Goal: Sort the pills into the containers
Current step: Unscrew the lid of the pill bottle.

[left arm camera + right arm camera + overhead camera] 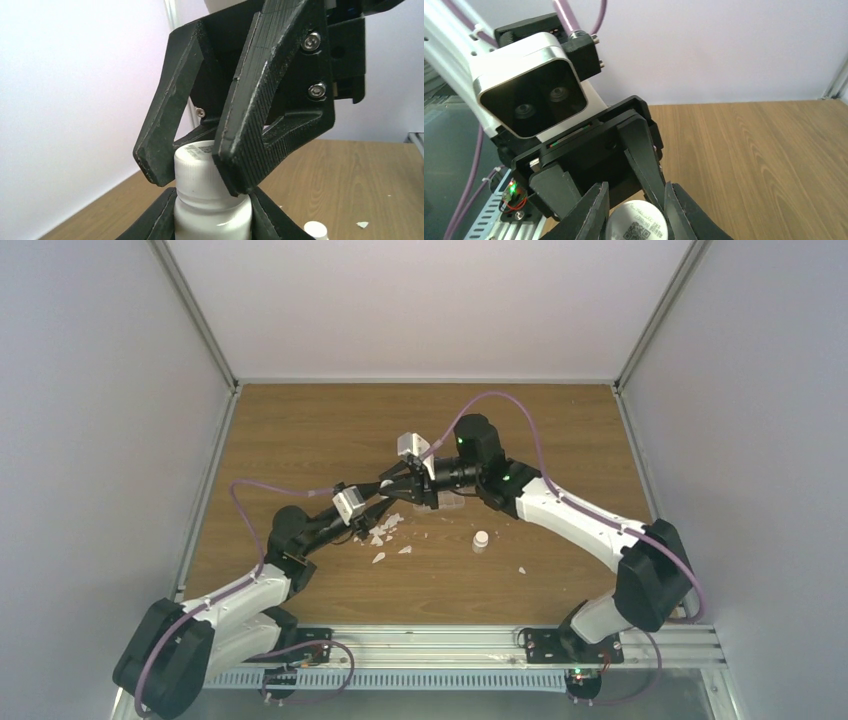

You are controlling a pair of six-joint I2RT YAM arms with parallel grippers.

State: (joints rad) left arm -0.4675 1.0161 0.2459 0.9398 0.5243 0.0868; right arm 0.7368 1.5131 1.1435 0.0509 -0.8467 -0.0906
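Note:
A white vial (212,215) stands upright above the table, its body clamped between my left gripper's (212,220) two fingers. My right gripper (195,172) comes down from above and is shut on the vial's ribbed white cap (200,165). In the right wrist view the cap (636,225), printed with a code, sits between my right gripper's (636,200) fingers. Both grippers meet over the table's middle (395,486). The containers box shows only as a faint clear patch (455,504) under the right wrist. No pills can be made out.
A second small white vial (481,539) stands on the wooden table (560,430), right of the grippers. White flakes (385,530) lie scattered under the left arm, and one more flake (521,569) lies nearer the front. Grey walls enclose the table on three sides.

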